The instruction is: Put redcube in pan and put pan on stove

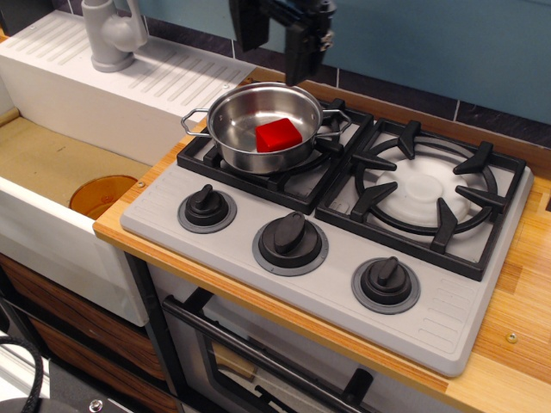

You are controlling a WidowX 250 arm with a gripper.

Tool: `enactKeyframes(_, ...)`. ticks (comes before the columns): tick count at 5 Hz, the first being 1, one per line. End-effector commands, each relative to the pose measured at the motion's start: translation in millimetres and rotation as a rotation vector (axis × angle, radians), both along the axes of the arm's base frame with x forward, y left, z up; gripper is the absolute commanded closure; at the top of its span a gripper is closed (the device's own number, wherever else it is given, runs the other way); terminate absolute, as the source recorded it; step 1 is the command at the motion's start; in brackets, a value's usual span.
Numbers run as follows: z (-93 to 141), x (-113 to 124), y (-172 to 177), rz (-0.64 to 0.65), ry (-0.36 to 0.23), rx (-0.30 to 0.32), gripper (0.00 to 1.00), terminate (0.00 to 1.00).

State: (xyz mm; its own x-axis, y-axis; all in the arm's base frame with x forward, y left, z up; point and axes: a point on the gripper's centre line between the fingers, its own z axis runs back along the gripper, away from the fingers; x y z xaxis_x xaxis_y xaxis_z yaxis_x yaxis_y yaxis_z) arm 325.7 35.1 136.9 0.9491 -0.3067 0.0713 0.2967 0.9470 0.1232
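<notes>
The redcube (278, 135) lies inside the pan (244, 112), a shiny steel pan with two wire loop handles. The pan stands on the left burner grate of the grey stove (344, 275). My gripper (274, 58) hangs above and behind the pan's far rim, at the top of the view. Its two dark fingers are spread apart with nothing between them, and it touches neither the pan nor the cube. Its upper part is cut off by the frame's top edge.
The right burner (424, 189) has a bare black grate and a white disc. Three black knobs (290, 239) line the stove front. A white sink unit (52, 206) with a grey tap (110, 34) stands to the left; an orange drain disc (102, 194) lies in its basin.
</notes>
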Motion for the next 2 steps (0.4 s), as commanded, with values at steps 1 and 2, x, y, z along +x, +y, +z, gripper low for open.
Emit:
enactKeyframes(1,28.9,-1.6,-18.0,0.039,-0.030,0.020,0.00,0.00)
enactKeyframes(2,24.9,3.0,-20.0,0.005,-0.043,0.034,0.00,1.00)
